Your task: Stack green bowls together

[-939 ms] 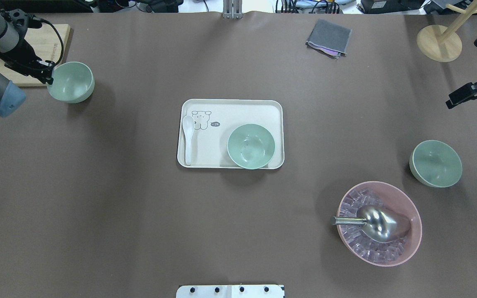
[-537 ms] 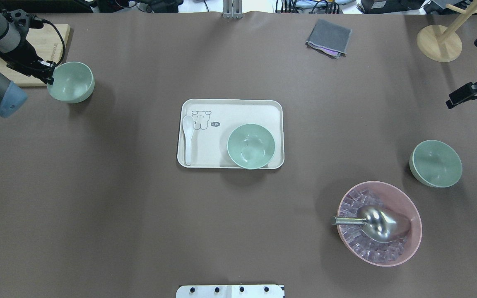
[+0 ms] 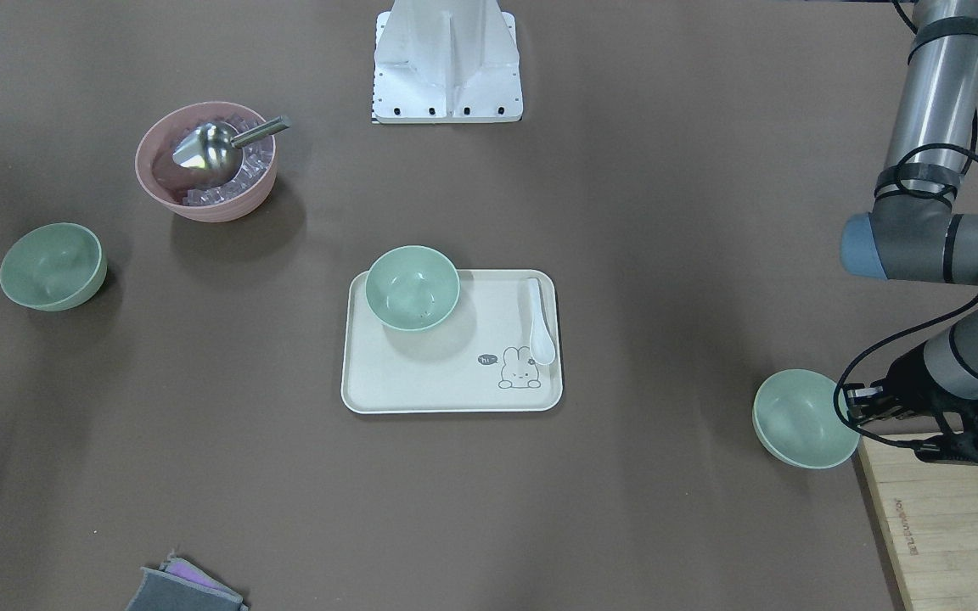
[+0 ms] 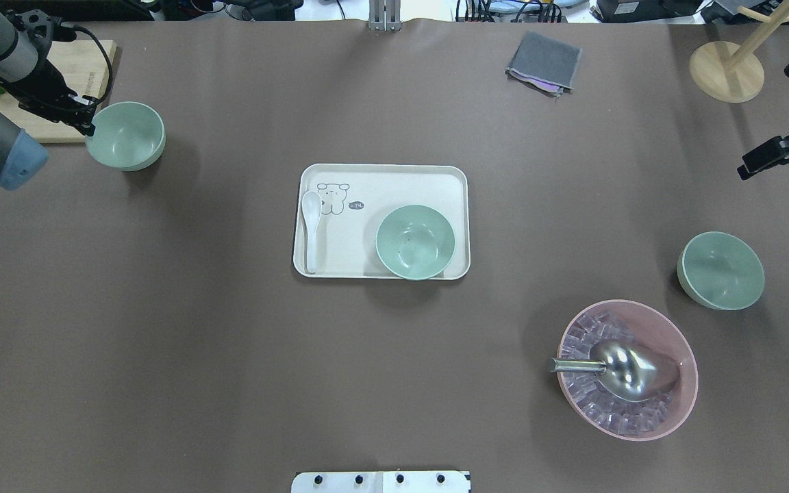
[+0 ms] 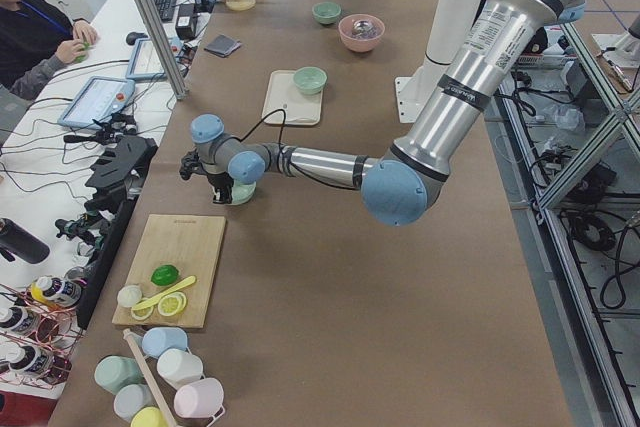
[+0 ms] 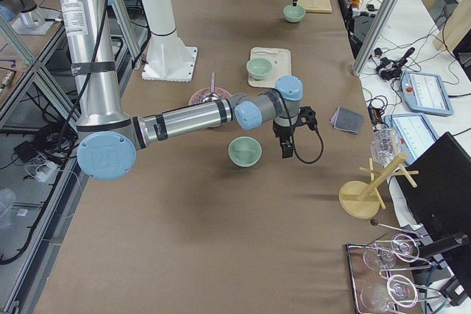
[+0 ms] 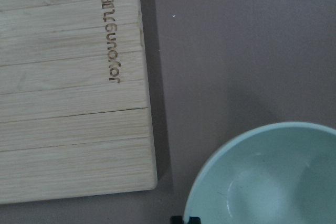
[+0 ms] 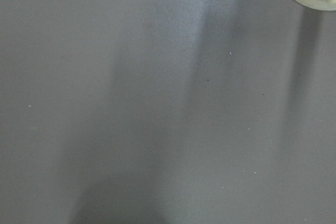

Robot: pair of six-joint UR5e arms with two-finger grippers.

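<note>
Three pale green bowls show in the overhead view. One green bowl is at the far left, beside the cutting board, and my left gripper is shut on its rim. It also shows in the left wrist view and the front view. A second green bowl stands on the cream tray. The third green bowl stands on the table at the right. My right gripper hangs over bare table beyond it, and I cannot tell how its jaws stand.
A pink bowl of ice cubes with a metal scoop stands near the right green bowl. A white spoon lies on the tray. A wooden cutting board, a grey cloth and a wooden stand line the far edge.
My left gripper has moved a little to the right, away from the cutting board, and the far-left green bowl has moved with it. The right arm has not moved.
</note>
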